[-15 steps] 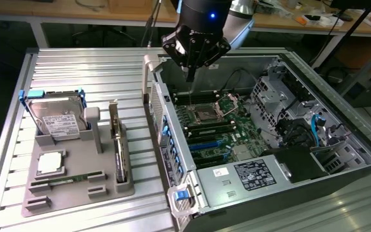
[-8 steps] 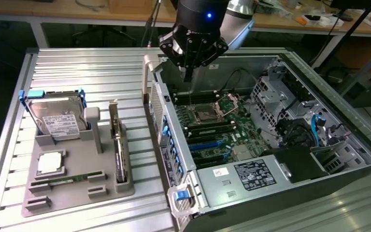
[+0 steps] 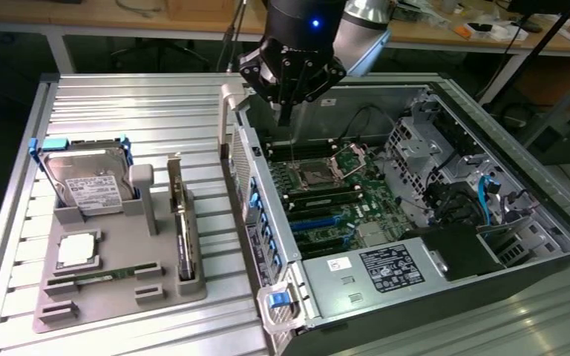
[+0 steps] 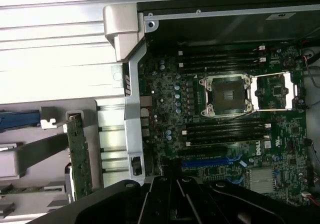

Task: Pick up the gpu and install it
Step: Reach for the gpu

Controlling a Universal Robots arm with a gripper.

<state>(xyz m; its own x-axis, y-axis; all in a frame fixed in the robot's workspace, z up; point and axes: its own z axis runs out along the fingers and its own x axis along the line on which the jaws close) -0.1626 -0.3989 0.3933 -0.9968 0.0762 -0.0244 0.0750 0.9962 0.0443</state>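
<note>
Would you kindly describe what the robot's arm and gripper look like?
The arm has a silver-grey link that ends in a glossy black wrist housing with a small blue light. The gripper is matt black, built of angular linkage bars that taper to two slim fingers.

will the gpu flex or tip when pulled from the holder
Probably stiff: the gpu is a flat board with a metal bracket. It stands on its thin edge in the holder, so it may tip once lifted clear. Exposed parts look fragile.
</note>
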